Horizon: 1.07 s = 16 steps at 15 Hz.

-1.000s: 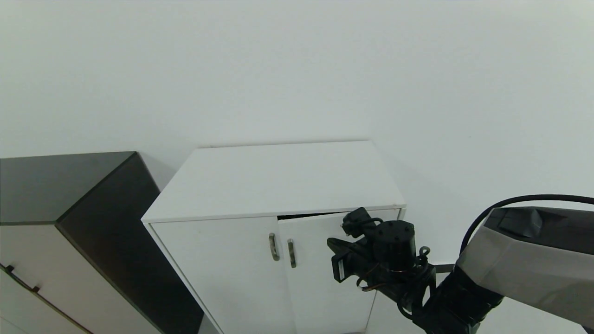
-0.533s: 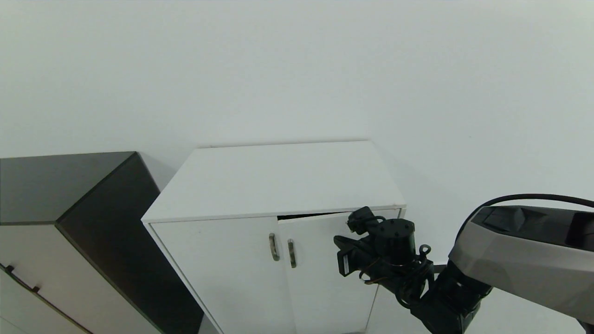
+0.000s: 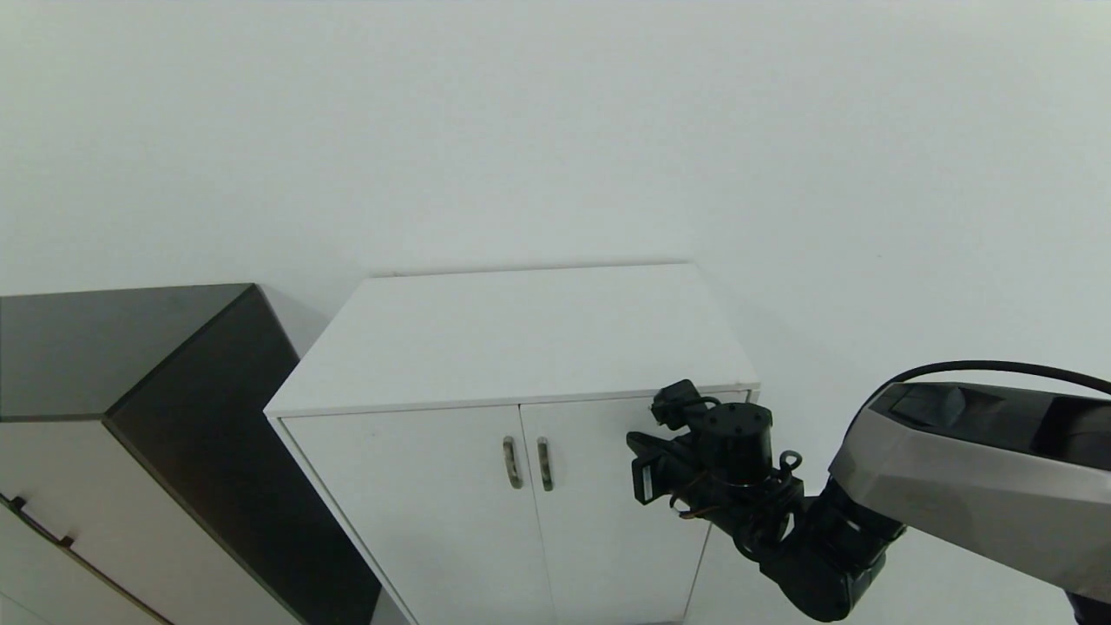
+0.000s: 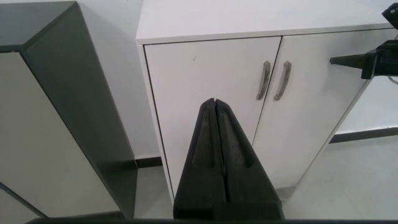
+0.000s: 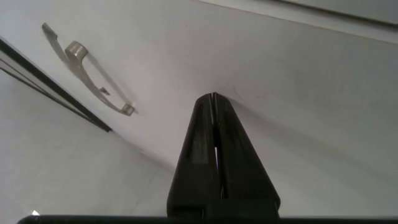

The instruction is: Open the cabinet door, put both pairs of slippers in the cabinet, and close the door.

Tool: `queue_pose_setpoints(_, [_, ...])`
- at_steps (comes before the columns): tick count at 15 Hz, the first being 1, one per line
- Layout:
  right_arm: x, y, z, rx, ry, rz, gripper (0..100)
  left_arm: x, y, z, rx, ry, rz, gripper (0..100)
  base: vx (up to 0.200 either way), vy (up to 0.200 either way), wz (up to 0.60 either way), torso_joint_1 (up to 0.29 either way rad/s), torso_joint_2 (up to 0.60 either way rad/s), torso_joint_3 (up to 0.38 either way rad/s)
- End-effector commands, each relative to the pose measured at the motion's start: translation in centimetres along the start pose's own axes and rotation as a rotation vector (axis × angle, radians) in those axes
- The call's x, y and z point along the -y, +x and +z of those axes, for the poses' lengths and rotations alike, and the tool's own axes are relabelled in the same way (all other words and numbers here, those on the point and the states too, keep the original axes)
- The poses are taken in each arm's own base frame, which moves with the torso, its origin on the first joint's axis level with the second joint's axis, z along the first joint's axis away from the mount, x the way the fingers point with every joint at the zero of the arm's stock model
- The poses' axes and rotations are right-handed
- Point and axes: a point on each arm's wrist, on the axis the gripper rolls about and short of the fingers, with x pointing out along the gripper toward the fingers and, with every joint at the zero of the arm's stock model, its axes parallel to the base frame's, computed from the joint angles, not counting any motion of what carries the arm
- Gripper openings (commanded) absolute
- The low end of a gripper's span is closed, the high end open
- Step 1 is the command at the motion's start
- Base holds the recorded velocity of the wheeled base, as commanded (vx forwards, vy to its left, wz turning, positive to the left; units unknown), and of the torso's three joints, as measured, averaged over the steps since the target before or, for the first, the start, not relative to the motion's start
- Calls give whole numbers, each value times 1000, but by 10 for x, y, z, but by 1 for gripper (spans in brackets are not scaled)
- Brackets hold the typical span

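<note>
The white cabinet (image 3: 521, 334) stands against the wall with both doors flush. My right gripper (image 3: 638, 447) is shut and empty, its tip resting against the right door (image 3: 608, 529), to the right of the two metal handles (image 3: 544, 463). In the right wrist view the shut gripper (image 5: 213, 98) touches the door panel (image 5: 298, 81), with a handle (image 5: 93, 68) off to one side. My left gripper (image 4: 214, 102) is shut and empty. It hangs in front of the left door (image 4: 205, 87), well back from it. The right gripper (image 4: 348, 60) also shows there against the right door.
A dark-topped cabinet (image 3: 130, 347) with pale fronts stands close on the left of the white one, leaving a narrow gap. A plain white wall (image 3: 555, 130) is behind. Pale floor (image 4: 348, 180) lies in front of the doors.
The right door was slightly ajar, with a dark gap under the cabinet top; it now sits flush. My right gripper moved inward with the door. The left door stayed put.
</note>
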Motion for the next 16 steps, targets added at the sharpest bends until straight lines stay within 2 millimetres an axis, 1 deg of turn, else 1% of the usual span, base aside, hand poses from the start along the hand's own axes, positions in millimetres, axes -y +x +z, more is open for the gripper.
queue_pose_setpoints(1, [0,4,-3,-3,0,0,0,0,0,0,0,0,0,0,0,0,0,0,0,0])
queue_pose_setpoints(7, [4,10,-3,7,3,-10,0,0,0,0,0,0,0,0,0,0,0,0,0,0])
queue_pose_setpoints(11, [4,8,-3,6,3,-10,0,0,0,0,0,0,0,0,0,0,0,0,0,0])
queue_pose_setpoints(13, [4,3,-4,-3,2,-14,0,0,0,0,0,0,0,0,0,0,0,0,0,0])
queue_pose_setpoints(15, [6,-7,2,-4,3,-20,0,0,0,0,0,0,0,0,0,0,0,0,0,0])
queue_pose_setpoints(16, [7,-15,8,-3,2,-23,0,0,0,0,0,0,0,0,0,0,0,0,0,0])
